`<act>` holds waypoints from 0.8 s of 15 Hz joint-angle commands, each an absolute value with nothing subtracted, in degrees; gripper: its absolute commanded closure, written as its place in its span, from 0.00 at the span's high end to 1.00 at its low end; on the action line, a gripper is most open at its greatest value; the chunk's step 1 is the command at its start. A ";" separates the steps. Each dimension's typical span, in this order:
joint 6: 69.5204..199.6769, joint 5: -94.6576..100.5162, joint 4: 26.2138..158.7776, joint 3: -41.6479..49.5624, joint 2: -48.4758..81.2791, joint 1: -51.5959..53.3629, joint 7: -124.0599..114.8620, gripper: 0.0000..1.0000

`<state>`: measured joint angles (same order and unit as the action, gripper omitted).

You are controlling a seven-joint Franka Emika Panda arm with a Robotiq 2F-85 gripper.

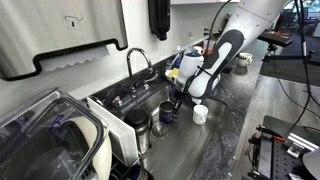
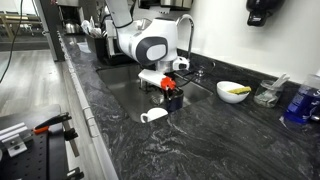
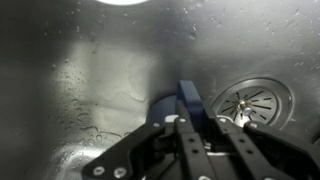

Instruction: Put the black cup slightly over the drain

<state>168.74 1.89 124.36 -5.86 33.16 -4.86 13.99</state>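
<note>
Progress partway: my claw [image 3: 186,125], nearly closed, pinches the black cup [image 3: 160,106] by its rim inside the sink [image 3: 90,60] at the bench's [image 2: 220,140] wall edge; drain [image 3: 252,100] just beside, 1 shift left.

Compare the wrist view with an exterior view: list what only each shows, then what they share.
Only the wrist view: the slots of the drain in the wet sink floor, just beside the black cup. Only an exterior view: the faucet, the whole white cup in the sink, and the robot arm. Both: the gripper down in the sink, fingers closed on the black cup.
</note>
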 commanded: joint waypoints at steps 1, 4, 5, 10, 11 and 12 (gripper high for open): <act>168.80 1.67 118.93 -8.07 37.21 -6.22 14.59 0.04; 168.10 1.62 115.62 -9.45 39.39 -6.18 14.76 0.04; 167.92 1.59 114.83 -10.01 39.85 -6.14 14.80 0.04; 167.85 1.48 114.21 -12.69 40.41 -5.79 15.01 0.04; 167.94 1.51 114.08 -13.00 40.60 -5.78 15.03 0.04; 167.83 1.59 113.82 -12.90 40.82 -5.44 14.72 0.04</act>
